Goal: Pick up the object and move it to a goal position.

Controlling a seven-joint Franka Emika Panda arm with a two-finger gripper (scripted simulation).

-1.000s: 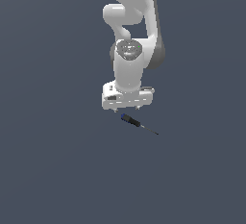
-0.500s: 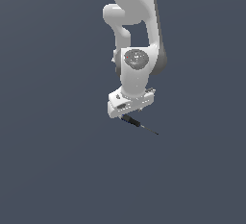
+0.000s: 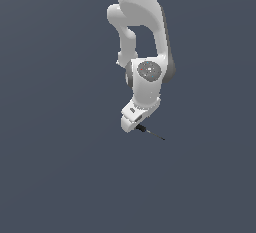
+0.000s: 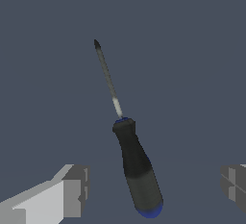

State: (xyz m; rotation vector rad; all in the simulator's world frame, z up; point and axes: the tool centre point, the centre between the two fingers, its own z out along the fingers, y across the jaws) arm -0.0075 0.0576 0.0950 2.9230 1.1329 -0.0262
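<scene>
1. The gripper [image 4: 153, 189] is shown spread, its fingers [image 4: 72, 189] flanking the handle without contact.
2. The screwdriver [image 4: 137, 170] is seen lying flat on the grey floor [image 4: 192, 50], directly beneath the gripper, ungrasped.
3. Grasping, lifting and transfer are judged outstanding; no goal is seen.

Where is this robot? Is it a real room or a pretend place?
A pretend place, most likely: a computer simulation. The ground is one flat grey-blue sheet with no walls or furniture. Only a smooth white robot arm and a tiny screwdriver are there, with the open gripper either side of its handle.
</scene>
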